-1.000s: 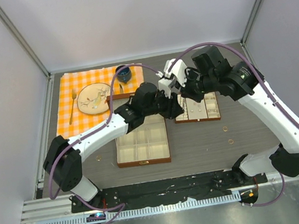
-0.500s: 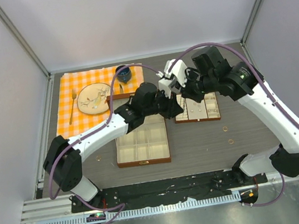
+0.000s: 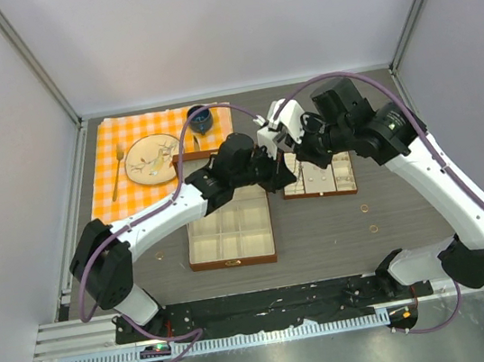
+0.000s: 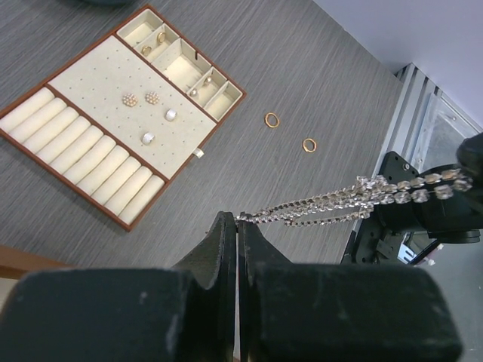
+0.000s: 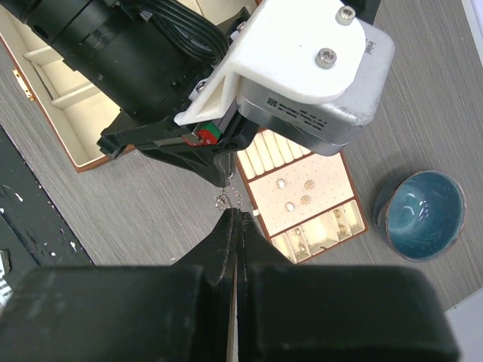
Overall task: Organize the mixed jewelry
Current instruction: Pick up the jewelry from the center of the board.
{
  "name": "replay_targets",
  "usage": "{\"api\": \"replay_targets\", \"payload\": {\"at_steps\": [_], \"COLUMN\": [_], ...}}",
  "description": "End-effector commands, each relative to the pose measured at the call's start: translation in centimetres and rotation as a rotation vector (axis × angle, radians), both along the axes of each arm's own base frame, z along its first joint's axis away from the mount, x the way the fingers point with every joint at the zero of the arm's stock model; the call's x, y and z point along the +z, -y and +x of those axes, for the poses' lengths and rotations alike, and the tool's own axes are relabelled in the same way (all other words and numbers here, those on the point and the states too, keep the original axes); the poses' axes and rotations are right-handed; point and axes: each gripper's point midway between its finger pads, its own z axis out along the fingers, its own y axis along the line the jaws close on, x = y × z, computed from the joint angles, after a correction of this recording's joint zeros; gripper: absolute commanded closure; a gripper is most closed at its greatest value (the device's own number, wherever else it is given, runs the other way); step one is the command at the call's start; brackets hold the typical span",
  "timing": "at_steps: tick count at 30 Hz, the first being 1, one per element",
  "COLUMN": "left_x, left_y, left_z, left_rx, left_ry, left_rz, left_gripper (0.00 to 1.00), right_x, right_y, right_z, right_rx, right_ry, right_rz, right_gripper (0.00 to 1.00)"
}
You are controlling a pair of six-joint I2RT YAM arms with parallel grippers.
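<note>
A thin silver chain necklace (image 4: 324,202) hangs stretched in the air between my two grippers, above the grey table. My left gripper (image 4: 239,219) is shut on one end of it. My right gripper (image 5: 236,213) is shut on the other end, where a short length of chain (image 5: 235,191) runs up to the left gripper's tip. In the top view both grippers meet, left (image 3: 281,171) and right (image 3: 298,151), beside the open brown jewelry tray (image 3: 345,186). Two small gold rings (image 4: 272,119) (image 4: 309,145) lie loose on the table, and the top view shows them as well (image 3: 364,208) (image 3: 374,228).
The tray (image 4: 30,139) holds ring rolls, earrings and small filled compartments. A second brown box (image 3: 230,234) with empty cells lies under the left arm. Back left, an orange checked cloth (image 3: 109,196) carries a plate (image 3: 153,158), a gold fork (image 3: 117,177) and a blue bowl (image 3: 201,119).
My left gripper's jaws have closed onto the chain. The right arm, shut on the chain throughout, has shifted slightly.
</note>
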Motion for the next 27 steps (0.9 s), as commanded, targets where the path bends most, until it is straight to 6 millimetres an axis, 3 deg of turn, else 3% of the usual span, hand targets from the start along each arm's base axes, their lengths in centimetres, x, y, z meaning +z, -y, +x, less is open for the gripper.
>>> {"api": "replay_targets", "payload": {"at_steps": [1, 16, 27], "left_x": [4.2, 5.9, 6.1], "left_y": [0.1, -2.0, -4.7], "left_z": [-0.1, 0.4, 0.4], "left_rx": [-0.022, 0.0, 0.012], "left_ry": [0.088, 0.148, 0.206], "left_rz": [-0.072, -0.084, -0.028], "left_gripper": [1.0, 1.0, 1.0], "right_x": [1.7, 1.2, 0.7], "right_y": [0.5, 0.5, -0.5], "right_z": [0.1, 0.7, 1.2], "right_rx": [-0.021, -0.031, -0.022], "right_ry": [0.055, 0.056, 0.037], "right_rz": [0.036, 0.017, 0.034], "right_gripper": [0.99, 0.99, 0.99]}}
